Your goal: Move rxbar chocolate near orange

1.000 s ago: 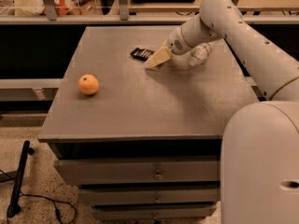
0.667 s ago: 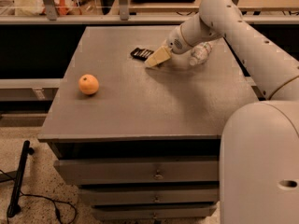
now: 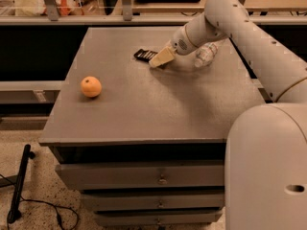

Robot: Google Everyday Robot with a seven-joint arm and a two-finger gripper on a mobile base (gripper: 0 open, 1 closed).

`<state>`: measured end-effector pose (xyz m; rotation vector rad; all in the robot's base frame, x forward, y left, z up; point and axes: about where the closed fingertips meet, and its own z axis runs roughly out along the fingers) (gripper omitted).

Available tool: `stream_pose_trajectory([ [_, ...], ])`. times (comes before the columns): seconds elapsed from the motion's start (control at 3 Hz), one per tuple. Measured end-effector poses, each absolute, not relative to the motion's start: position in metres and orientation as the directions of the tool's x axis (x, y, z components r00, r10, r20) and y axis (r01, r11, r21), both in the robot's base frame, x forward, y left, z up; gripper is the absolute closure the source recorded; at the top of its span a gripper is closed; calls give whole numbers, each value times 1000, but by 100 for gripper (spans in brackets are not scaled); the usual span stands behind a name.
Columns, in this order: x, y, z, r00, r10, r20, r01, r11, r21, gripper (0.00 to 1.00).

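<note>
While the arm (image 3: 240, 28) reaches in from the right over the back of the counter (image 3: 144, 114), the tool (image 3: 156, 61) sits low at the surface with its tan tip angled down and to the left, right at the right-hand end of the rxbar chocolate (image 3: 144, 55). Tip and bar look touching. The tool is clenched, but cannot tell if it is grasping the bar: the tan end reads as one wedge. The rxbar chocolate lies flat on the counter's rear middle, black wrapper with pale lettering facing up. Its long axis runs roughly left-right across the view, slightly skewed, with the left end a bit farther back and the right end a bit nearer and pointing at the tool. The orange (image 3: 90, 86) sits on the left side of the counter, nearer the front and well apart from the bar; the bar's left end points off behind it, not at it. A clear water bottle (image 3: 205, 55) lies on its side just behind the arm, right of the tool. Drawers (image 3: 158, 176) are under the counter, the white robot body (image 3: 268, 166) fills the lower right, and a black stand (image 3: 19, 186) and cable (image 3: 57, 214) are on the floor at left.
</note>
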<state>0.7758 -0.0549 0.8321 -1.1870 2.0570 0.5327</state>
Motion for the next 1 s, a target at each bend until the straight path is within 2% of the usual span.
stream_pose_trajectory([
  [1.0, 775, -55, 837, -337, -584, -738, -869, 495, 5, 100],
])
